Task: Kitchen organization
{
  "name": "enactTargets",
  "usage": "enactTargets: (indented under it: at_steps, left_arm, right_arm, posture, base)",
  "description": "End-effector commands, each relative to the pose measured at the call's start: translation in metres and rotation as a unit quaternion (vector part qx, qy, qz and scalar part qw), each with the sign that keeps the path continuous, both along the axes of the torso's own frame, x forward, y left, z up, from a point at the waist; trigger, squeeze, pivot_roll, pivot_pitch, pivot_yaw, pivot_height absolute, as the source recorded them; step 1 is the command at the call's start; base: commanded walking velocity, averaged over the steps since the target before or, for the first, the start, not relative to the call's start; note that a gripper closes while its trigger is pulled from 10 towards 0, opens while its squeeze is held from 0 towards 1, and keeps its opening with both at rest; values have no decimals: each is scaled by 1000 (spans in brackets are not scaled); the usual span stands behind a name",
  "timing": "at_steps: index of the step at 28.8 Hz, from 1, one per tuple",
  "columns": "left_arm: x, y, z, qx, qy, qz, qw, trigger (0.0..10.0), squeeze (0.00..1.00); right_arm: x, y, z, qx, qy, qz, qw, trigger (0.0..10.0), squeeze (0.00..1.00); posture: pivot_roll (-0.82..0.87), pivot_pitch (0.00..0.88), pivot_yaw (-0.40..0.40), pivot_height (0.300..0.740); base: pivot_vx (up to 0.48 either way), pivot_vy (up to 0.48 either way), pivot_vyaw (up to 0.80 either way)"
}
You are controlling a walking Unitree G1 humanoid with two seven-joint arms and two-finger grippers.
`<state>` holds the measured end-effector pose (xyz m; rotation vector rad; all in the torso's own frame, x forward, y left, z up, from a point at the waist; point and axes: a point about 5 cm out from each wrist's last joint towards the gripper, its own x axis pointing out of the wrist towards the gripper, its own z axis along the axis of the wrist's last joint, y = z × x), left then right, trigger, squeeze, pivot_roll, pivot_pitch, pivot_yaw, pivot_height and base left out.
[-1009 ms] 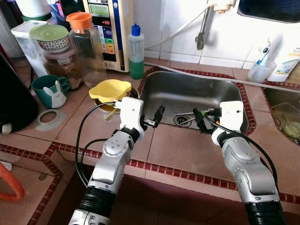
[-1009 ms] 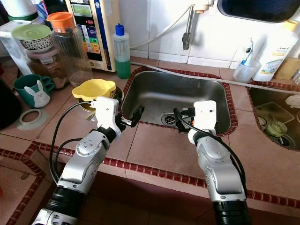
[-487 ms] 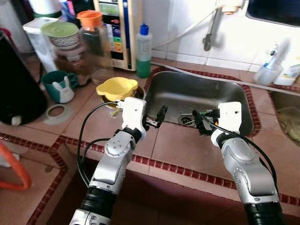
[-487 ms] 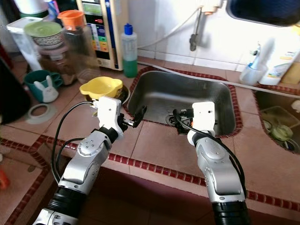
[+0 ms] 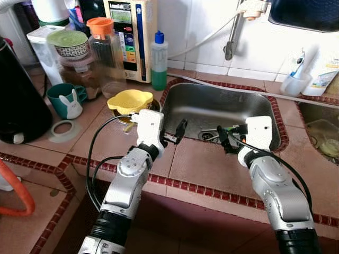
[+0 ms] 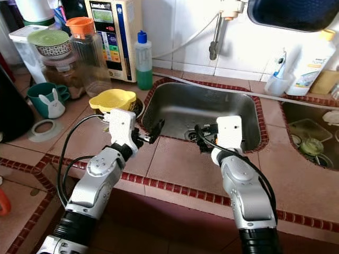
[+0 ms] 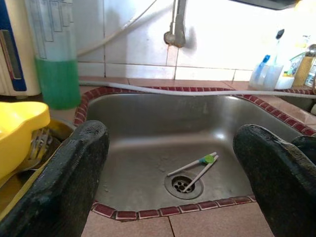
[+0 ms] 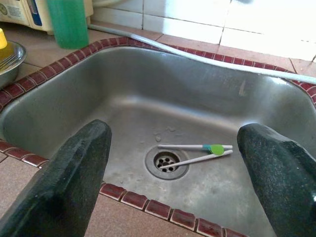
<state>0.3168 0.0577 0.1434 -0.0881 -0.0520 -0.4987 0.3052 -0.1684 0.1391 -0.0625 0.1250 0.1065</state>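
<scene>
Below, white chopsticks (image 8: pixel 197 153) lie across the steel sink's (image 8: pixel 74 98) round drain (image 8: pixel 167 163).

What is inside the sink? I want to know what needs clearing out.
In the sink, a pair of white chopsticks joined by a green clip lies beside the drain, one tip over it. Both grippers hover open at the near rim, which hides the basin's nearest strip.

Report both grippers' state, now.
Left gripper: open, holding nothing, at the sink rim.
Right gripper: open, holding nothing, at the sink's front edge.
</scene>
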Motion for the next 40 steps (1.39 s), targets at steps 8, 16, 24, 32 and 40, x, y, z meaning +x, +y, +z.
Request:
enactTargets:
  at_steps: [8, 16, 24, 32, 40]
  left_arm:
    - [0, -1, -1, 1, 7, -2, 1000, 10000, 0]
    - [0, -1, -1, -3, 5, -1, 1000, 10000, 0]
    - [3, 4, 0, -5, 1, 22, 1000, 10000, 0]
    - [6, 8, 6, 1, -19, 36, 999, 10000, 0]
    - [16, 19, 13, 5, -33, 67, 997, 10000, 0]
  right_arm:
    - [-1, -3, 5, 1, -5, -7, 1000, 10000, 0]
    - [-1, -3, 3, 2, -2, -6, 1000, 10000, 0]
    - [-2, -2, 3, 0, -1, -1, 1000, 10000, 0]
    - [-2, 1, 5, -5, -13, 6, 1000, 10000, 0]
    - [-3, 2, 5, 3, -11, 4, 1000, 10000, 0]
  posture:
    - [-18, 0, 19, 740]
    - [-19, 0, 20, 740]
    - [-17, 0, 19, 740]
    - [-13, 0, 20, 740]
    - [-11, 0, 21, 740]
  base:
    - [0, -412, 0]
    - [0, -316, 0]
    - [0, 0, 0]
    - [0, 0, 100]
    - [0, 0, 556]
